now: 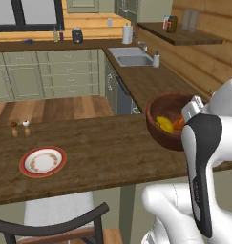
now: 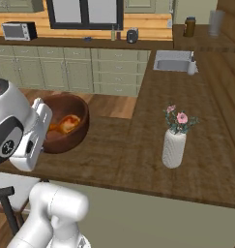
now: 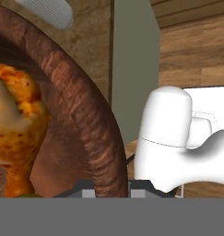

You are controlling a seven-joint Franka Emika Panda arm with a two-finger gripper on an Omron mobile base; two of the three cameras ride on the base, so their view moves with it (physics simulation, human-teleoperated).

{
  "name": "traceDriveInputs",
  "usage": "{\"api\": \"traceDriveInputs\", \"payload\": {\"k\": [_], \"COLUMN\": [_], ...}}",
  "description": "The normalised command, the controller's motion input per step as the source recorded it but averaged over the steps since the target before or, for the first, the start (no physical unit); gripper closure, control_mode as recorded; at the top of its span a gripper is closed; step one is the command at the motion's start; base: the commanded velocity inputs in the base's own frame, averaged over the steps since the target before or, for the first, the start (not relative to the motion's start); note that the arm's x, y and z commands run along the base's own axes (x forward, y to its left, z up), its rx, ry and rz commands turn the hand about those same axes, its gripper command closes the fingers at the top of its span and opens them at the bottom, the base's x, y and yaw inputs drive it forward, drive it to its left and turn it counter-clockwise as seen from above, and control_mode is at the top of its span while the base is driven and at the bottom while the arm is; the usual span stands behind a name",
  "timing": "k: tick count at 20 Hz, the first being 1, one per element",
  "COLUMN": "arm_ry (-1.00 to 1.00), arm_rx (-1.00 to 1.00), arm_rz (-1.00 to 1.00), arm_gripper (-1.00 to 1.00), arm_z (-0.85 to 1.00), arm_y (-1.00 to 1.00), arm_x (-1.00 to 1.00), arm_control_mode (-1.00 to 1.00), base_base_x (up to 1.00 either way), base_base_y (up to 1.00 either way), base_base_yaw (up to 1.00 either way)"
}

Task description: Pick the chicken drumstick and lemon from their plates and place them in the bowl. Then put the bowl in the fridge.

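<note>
I've got the gripper (image 3: 106, 191) clenched on the rim of the bowl (image 1: 161, 126), rim wall pinched between the fingertips at the bottom centre of the hand view. Bowl sits at right of centre in the left base view, mid-left in the right base view, and looks lifted and tipped a little. Chicken drumstick (image 3: 14, 138) and lemon (image 1: 164, 125) are both inside, so loading is done; what's left is the carry to the fridge.

How I'd run it: one-sided rim pinch, so keep the wrist level, no fast swings or the bowl pivots in the jaws and spills. Drive the base slowly and keep the bowl clear of the counter (image 1: 103, 152) edge.

Poor visibility:
- fingertips are cut off by the frame bottom, arm blocks the contact in both base views
- can't confirm the bowl's underside is off the counter, probably is
- lemon is barely a sliver in the hand view
- red-rimmed plate (image 1: 43, 161) sits empty at lower left of the left base view
</note>
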Motion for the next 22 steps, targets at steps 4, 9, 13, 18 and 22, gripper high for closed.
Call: {"api": "traceDriveInputs", "payload": {"k": [4, 9, 13, 18, 22], "arm_ry": [0.0, 0.0, 0.0, 0.0, 0.0], "arm_rx": [0.0, 0.0, 0.0, 0.0, 0.0], "arm_rz": [0.0, 0.0, 0.0, 0.0, 0.0], "arm_gripper": [1.0, 1.0, 1.0, 1.0, 1.0], "arm_z": [0.0, 0.0, 0.0, 0.0, 0.0], "arm_y": [0.0, 0.0, 0.0, 0.0, 0.0], "arm_x": [0.0, 0.0, 0.0, 0.0, 0.0], "arm_control_mode": [1.0, 1.0, 1.0, 1.0, 1.0], "base_base_x": [-0.46, -0.94, -0.99, -0.82, -0.6], "base_base_y": [0.0, 0.0, 0.19, 0.63, 0.92], "base_base_yaw": [-0.02, -0.01, 0.07, 0.28, 0.58]}}
